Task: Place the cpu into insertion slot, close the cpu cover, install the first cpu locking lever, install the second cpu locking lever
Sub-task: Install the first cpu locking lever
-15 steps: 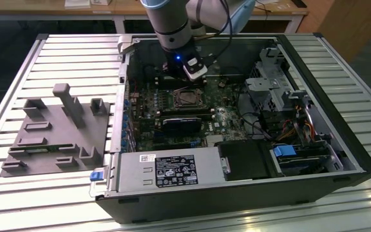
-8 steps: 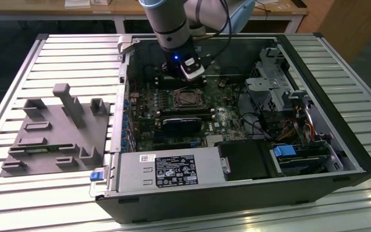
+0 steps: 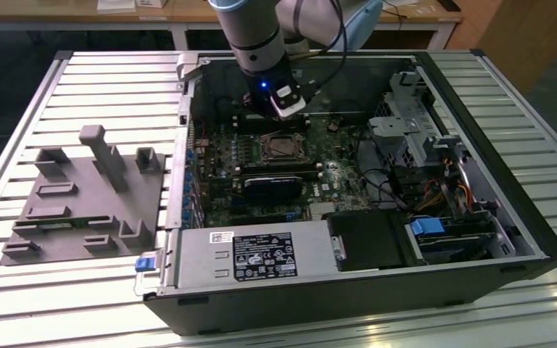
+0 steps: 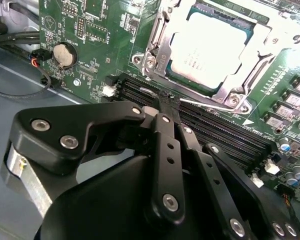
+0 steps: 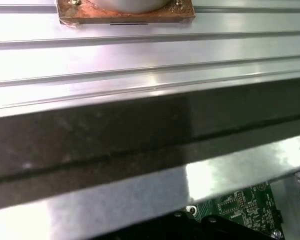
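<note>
An open computer case [image 3: 356,299] lay on the slatted tabletop [image 3: 535,80]; beside the case sat a grey fixture block [image 3: 85,196]; inside the case, a silver power supply [image 3: 259,257].

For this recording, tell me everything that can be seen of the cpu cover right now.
The cpu cover is a thin, shiny silver metal frame with a square cut-out. In the second wrist view it lies flat over the cpu, whose pale metal top shows through the opening. Round-headed screws sit by its corners on the green motherboard. A thin wire lever runs along the edge nearest the gripper, which is close to that edge; whether they touch cannot be told.
</note>
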